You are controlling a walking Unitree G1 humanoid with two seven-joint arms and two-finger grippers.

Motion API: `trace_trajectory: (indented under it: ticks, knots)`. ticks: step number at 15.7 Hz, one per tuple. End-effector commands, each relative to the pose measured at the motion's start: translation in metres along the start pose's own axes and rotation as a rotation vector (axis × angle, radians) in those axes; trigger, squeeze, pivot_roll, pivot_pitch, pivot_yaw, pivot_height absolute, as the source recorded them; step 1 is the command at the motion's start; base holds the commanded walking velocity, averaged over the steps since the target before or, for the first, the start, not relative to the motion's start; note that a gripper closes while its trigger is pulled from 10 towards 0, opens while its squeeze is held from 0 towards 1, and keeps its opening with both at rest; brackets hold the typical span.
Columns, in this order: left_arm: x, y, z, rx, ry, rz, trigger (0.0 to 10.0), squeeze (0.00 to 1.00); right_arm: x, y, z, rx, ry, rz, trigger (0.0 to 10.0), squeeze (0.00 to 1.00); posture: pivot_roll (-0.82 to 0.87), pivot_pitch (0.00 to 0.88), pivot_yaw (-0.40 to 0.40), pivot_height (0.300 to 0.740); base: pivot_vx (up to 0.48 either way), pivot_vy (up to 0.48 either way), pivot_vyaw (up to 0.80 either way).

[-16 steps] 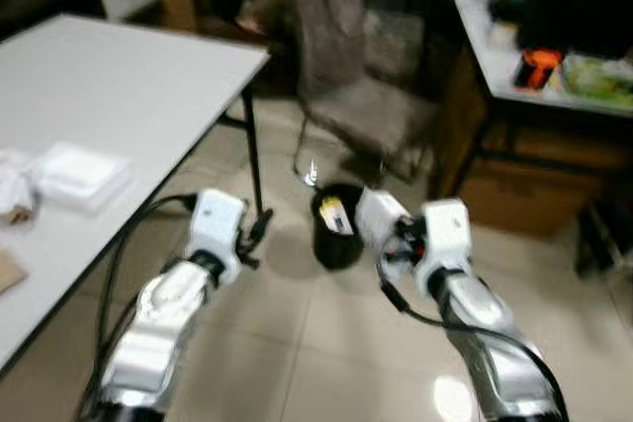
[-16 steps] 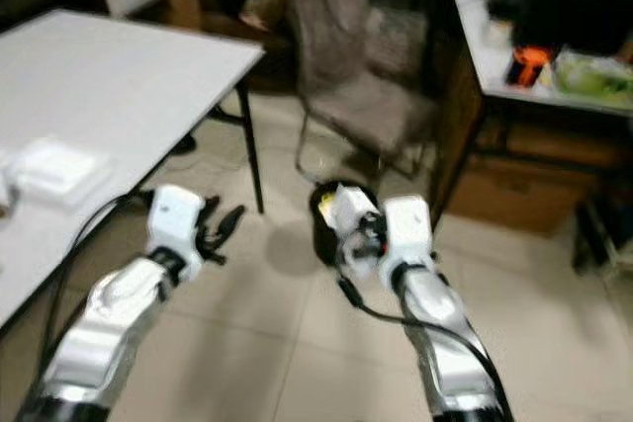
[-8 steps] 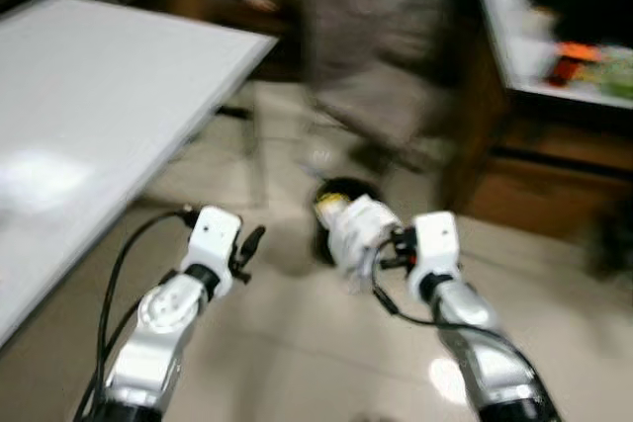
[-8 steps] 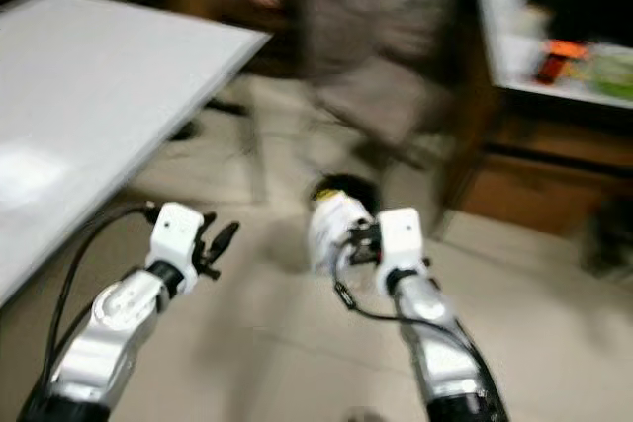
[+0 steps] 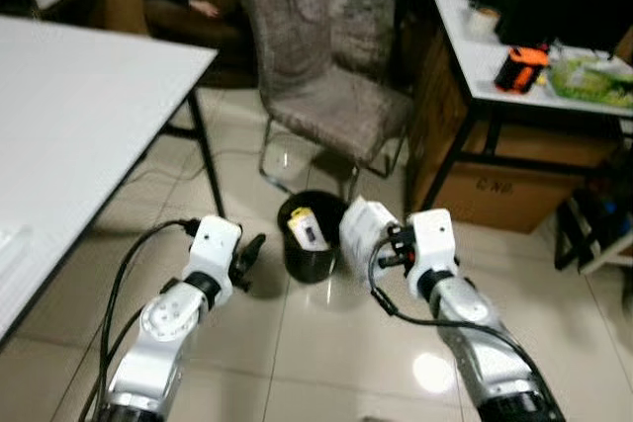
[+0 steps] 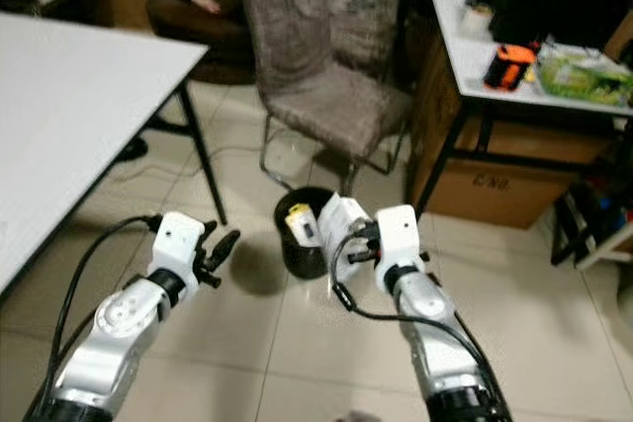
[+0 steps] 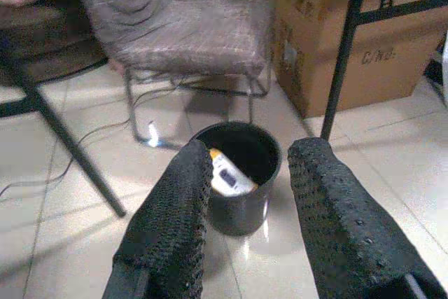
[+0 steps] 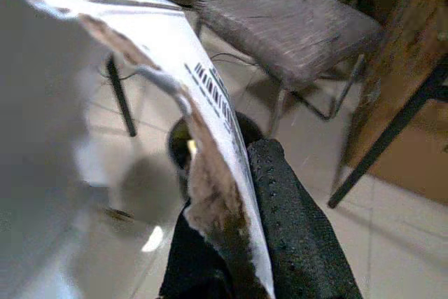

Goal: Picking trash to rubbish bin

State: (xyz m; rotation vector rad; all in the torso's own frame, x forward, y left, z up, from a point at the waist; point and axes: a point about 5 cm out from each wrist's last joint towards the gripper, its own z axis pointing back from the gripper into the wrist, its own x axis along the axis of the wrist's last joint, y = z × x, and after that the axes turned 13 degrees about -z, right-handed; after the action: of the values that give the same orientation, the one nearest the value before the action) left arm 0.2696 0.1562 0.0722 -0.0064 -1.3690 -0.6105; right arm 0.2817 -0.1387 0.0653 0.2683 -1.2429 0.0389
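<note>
A small black rubbish bin stands on the tiled floor below a grey chair, with a white and yellow packet inside it. My right gripper is shut on a white paper wrapper with a barcode, held just right of the bin's rim. The same wrapper is large in the right wrist view, pinched against a black finger. My left gripper hangs open to the left of the bin, holding nothing; its two fingers frame the bin in the left wrist view.
A grey fabric chair stands behind the bin. A white table with black legs is on the left. A desk with clutter sits at the right, with a cardboard box under it. Open floor lies in front.
The camera has swung, so the scene shifted and sharpened. The bin now sits between my grippers and closer. My right gripper still holds the wrapper beside the bin.
</note>
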Motion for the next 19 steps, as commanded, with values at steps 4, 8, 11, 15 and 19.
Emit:
trace_trajectory:
  ticks: [4, 8, 11, 15, 19]
  knots:
    - [-0.0034, -0.0076, 0.0028, -0.016, 0.006, -0.002, 10.0, 0.0, -0.0041, -0.0063, -0.0011, -0.024, 0.034, 0.033, 10.0, 0.0, -0.06, 0.113, -0.068, 0.74, 0.384, 0.0, 0.0]
    - [-0.0034, -0.0103, 0.0039, -0.031, 0.011, -0.024, 10.0, 0.0, -0.0013, -0.0064, -0.0033, -0.025, 0.027, 0.02, 10.0, 0.0, -0.07, 0.126, -0.07, 0.74, 0.388, 0.0, 0.0]
    - [-0.0029, -0.0105, 0.0026, -0.029, 0.016, -0.02, 10.0, 0.0, -0.0019, -0.0062, -0.006, -0.021, 0.035, 0.026, 10.0, 0.0, -0.06, 0.125, -0.069, 0.74, 0.387, 0.0, 0.0]
    - [-0.003, -0.007, 0.0027, -0.037, 0.019, -0.03, 10.0, 0.0, -0.0035, -0.0024, -0.0066, 0.007, 0.045, 0.023, 10.0, 0.0, -0.07, 0.128, -0.054, 0.74, 0.387, 0.0, 0.0]
    - [-0.0025, -0.0065, 0.002, -0.042, 0.019, -0.032, 10.0, 0.0, -0.0086, -0.001, -0.0046, 0.02, 0.068, 0.036, 10.0, 0.0, -0.06, 0.135, -0.05, 0.74, 0.387, 0.0, 0.0]
